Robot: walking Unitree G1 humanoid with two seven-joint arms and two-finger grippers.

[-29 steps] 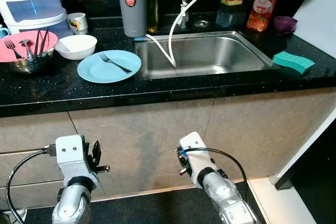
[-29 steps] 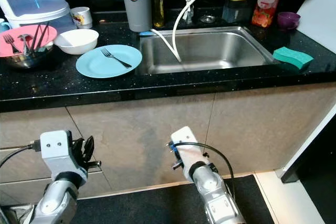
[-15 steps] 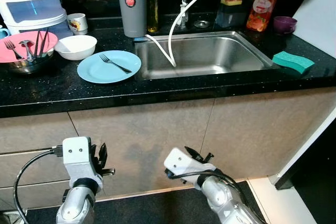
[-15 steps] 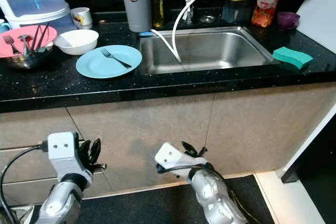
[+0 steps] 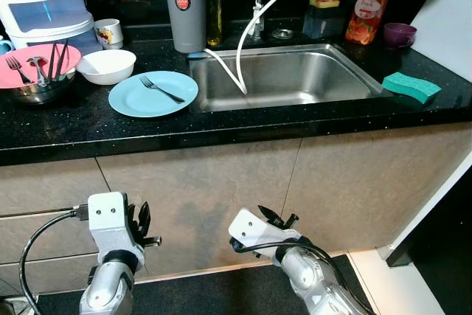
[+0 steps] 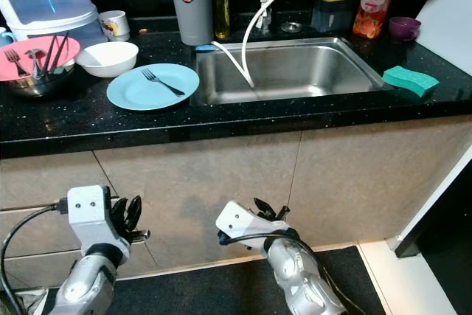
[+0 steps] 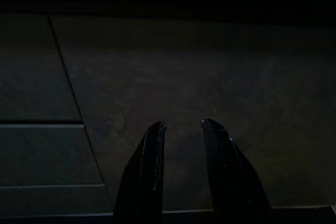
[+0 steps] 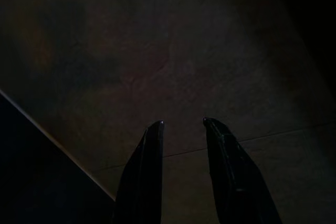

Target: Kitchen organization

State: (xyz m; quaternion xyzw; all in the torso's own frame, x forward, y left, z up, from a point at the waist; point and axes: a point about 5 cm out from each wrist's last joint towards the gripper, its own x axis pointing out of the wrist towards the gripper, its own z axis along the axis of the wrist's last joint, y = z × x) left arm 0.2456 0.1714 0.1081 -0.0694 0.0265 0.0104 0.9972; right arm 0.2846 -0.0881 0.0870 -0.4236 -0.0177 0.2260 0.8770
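Lying on the blue plate [image 5: 153,94] at nine o'clock of the sink [image 5: 287,75], a fork [image 5: 161,88] waits on the black counter [image 5: 221,125]. Both grippers, left [image 7: 181,125] and right [image 8: 182,124], hang low before the cabinets [image 5: 199,197], fingers slightly parted, holding nothing.

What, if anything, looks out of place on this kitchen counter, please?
A fork lies on the blue plate left of the sink, and a white hose droops from the tap into the basin. Nothing looks spilled or broken.

Left gripper [image 7: 182,129] hanging low, right gripper [image 8: 182,128] low, fingers slightly parted
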